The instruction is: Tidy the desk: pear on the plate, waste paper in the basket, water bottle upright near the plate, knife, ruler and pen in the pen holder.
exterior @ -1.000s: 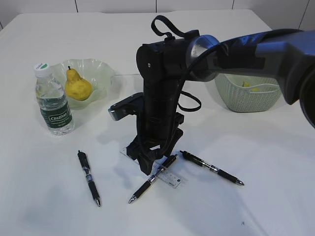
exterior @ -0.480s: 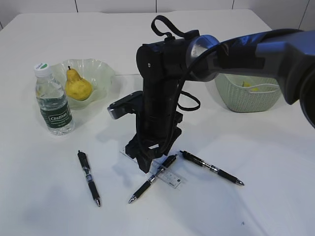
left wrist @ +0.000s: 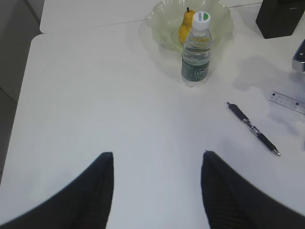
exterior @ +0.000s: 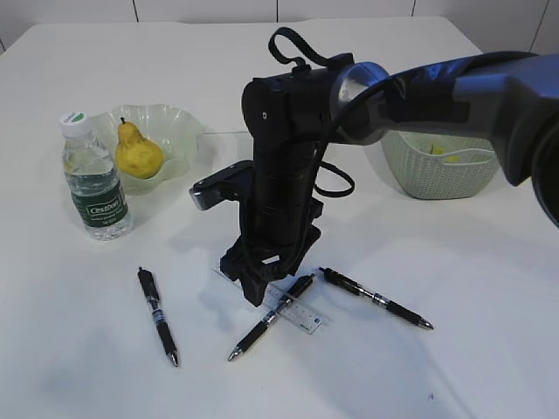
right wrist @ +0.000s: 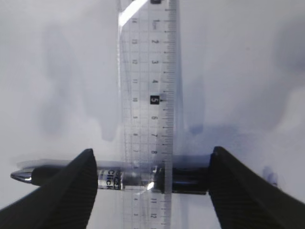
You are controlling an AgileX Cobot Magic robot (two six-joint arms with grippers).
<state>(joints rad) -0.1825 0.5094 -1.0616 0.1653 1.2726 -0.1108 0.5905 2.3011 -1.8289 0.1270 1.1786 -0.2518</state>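
Note:
A yellow pear [exterior: 138,154] lies on the pale green plate [exterior: 188,131], and the water bottle [exterior: 96,179] stands upright beside it. My right gripper [exterior: 258,293] points straight down, open. Its jaws straddle the spot where the clear ruler [right wrist: 147,86] crosses a black pen [right wrist: 119,179], with both fingers [right wrist: 71,191] apart from them. Two more pens [exterior: 158,314] [exterior: 376,298] lie on the table. My left gripper [left wrist: 157,155] hangs open over bare table, short of the bottle [left wrist: 196,52]. Knife and pen holder are hidden or out of view.
A pale green woven basket [exterior: 437,175] stands at the right behind the right arm, with something yellow [exterior: 441,155] inside. The right arm's black body blocks the middle of the table. A black boxy shape [left wrist: 281,19] sits at the left wrist view's top right corner.
The right gripper has barely moved over the ruler and pen. Its jaws stay open. The left gripper has not moved.

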